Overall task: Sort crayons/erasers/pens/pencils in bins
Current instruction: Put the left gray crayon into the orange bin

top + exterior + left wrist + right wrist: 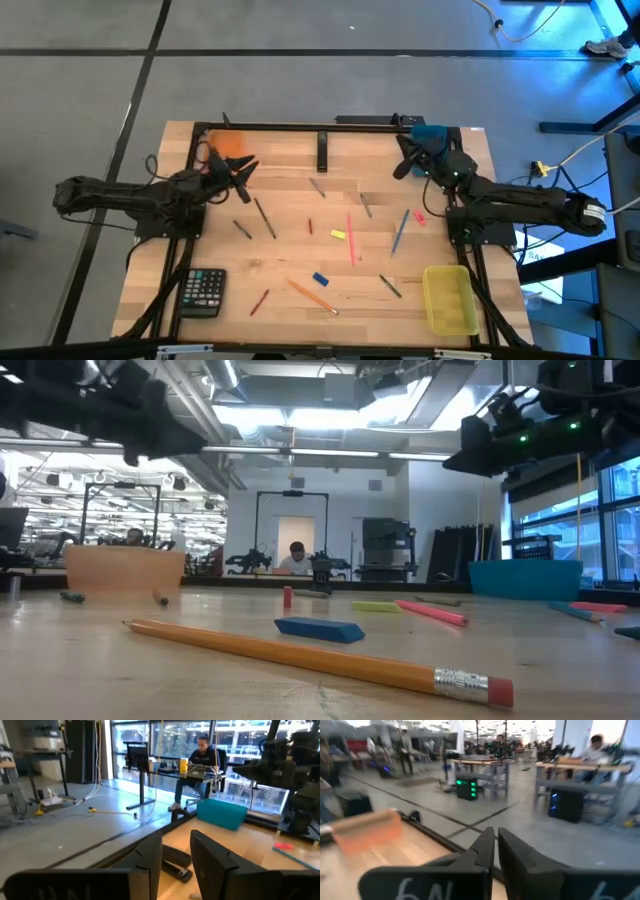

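Sorting has barely started, by the look of it: your orange bin [231,143] sits at the far left corner, the teal bin [430,133] at the far right corner, the yellow bin [449,298] at the near right, and nearly everything is loose on the table [290,270].

Your left gripper [240,178] hangs just beside the orange bin; the left wrist view shows a narrow gap between its fingers [212,862] with nothing in it. Your right gripper [404,162] hovers by the teal bin with its fingers [485,847] pressed together, holding nothing.

The yellow eraser [338,235] and blue eraser [320,279] lie mid-table, well apart from any bin. They should be light, slightly soft and grippy; take each across its short width, centred, so it does not pivot.

The orange pencil [312,297], the pink pen [351,240] and the blue pen [400,231] are likely stiff, smooth and prone to rolling. Grasp them near mid-length, fingers square across the shaft.

The short red crayon [310,227] probably feels waxy and snaps easily, so pinch it gently at its middle.
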